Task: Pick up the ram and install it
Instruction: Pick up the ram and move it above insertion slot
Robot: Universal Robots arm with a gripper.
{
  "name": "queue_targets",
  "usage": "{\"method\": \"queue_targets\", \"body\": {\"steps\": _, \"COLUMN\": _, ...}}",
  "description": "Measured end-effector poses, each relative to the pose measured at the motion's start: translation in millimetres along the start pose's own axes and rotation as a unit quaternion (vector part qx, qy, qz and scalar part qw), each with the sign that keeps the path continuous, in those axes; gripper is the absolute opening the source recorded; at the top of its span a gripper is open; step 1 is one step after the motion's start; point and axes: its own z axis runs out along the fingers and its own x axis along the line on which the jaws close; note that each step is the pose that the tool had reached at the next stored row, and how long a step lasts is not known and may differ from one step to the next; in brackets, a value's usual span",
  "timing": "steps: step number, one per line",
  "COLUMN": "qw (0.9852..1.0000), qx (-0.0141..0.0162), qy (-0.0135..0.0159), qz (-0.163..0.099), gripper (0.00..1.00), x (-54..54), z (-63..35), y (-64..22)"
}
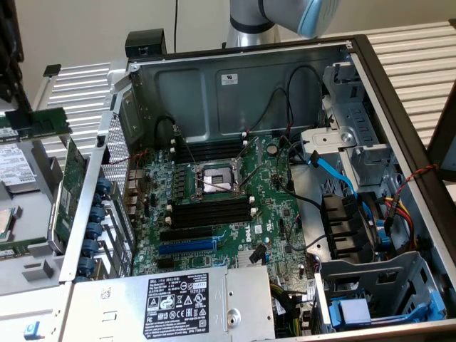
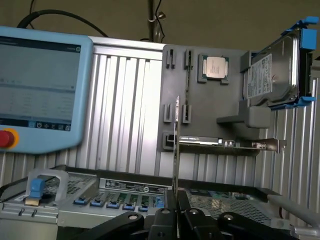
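The ram (image 2: 176, 150), upright and seen edge-on, is pinched between the jaws of the gripper (image 2: 176, 214) near the open computer case (image 1: 214, 85). Pickup is judged done; the black memory slots (image 1: 211, 211) are seen unfilled.

The computer case (image 1: 214, 92) is bare grey sheet metal with a dull sheen, its motherboard (image 1: 274, 214) green circuit board with a slight gloss. The desk (image 2: 125, 100) is ribbed, brushed metal, the holder (image 2: 225, 100) matt grey plastic, and the fingers (image 2: 166, 225) smooth black
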Motion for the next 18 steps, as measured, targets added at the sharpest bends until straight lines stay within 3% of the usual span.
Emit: {"method": "queue_targets", "body": {"steps": 18, "qw": 1.0, "qx": -0.0004, "qy": 0.0055, "qz": 0.0, "gripper": 0.13, "x": 3.8, "z": -7.2, "y": -65.3}}
